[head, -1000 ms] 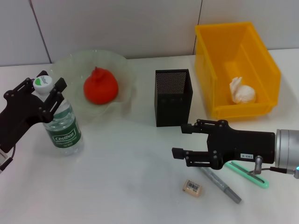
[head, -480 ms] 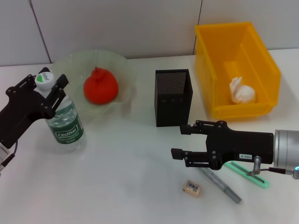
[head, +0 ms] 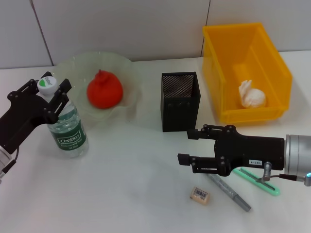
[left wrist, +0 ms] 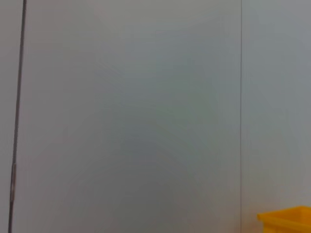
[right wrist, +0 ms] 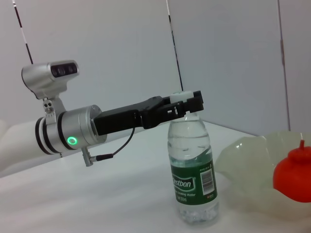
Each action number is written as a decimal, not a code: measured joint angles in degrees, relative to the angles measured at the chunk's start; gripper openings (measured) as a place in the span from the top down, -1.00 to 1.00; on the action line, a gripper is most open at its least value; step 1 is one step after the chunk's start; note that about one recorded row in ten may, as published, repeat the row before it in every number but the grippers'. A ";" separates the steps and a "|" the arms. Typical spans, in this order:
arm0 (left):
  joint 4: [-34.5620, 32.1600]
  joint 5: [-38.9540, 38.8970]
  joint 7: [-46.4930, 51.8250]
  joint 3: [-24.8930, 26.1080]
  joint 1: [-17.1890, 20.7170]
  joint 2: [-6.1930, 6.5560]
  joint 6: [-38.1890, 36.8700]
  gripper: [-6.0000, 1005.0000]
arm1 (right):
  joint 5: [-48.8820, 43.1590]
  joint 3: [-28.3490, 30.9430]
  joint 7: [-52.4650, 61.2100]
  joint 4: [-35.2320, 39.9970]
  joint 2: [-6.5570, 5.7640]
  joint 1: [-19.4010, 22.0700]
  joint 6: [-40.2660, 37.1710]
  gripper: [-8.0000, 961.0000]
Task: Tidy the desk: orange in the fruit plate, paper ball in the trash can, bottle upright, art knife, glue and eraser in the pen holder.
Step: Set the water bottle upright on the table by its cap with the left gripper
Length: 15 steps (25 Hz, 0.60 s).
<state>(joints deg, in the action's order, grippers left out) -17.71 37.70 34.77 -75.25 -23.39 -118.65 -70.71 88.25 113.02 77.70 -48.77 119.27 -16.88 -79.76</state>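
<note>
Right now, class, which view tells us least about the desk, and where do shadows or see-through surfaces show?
Left wrist view: almost all blank wall, only a corner of the trash can. Head view: soft, even light, with a faint shadow beside the pen holder. Right wrist view: the plate is translucent and the bottle clear, with the left gripper at its cap.

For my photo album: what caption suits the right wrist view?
Left gripper at the white cap of an upright water bottle, beside a glass fruit plate holding the orange.
</note>
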 joint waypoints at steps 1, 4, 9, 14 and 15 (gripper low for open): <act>0.01 0.00 0.00 0.00 0.00 0.00 0.14 0.08 | 0.03 -0.01 0.00 -0.01 0.00 0.00 0.03 -0.54; 0.06 -0.02 -0.01 0.06 0.05 0.00 0.66 0.08 | 0.19 -0.11 0.00 0.00 0.00 0.00 0.06 -0.54; 0.45 -0.17 -0.03 0.15 -0.04 -0.02 0.92 0.08 | 0.26 -0.23 0.00 -0.01 0.00 -0.11 0.06 -0.54; 0.54 -0.14 0.02 1.13 -0.03 -0.13 1.13 0.07 | 0.36 -0.07 0.06 -0.01 0.00 -0.18 -0.05 -0.54; 0.56 -0.13 0.15 1.30 -0.01 -0.16 1.11 0.07 | 0.40 -0.01 0.06 -0.01 0.00 -0.18 -0.09 -0.54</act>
<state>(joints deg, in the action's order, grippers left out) -17.15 37.57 34.92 -73.95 -23.40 -118.81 -69.60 88.65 113.01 77.76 -48.78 119.27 -17.05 -79.85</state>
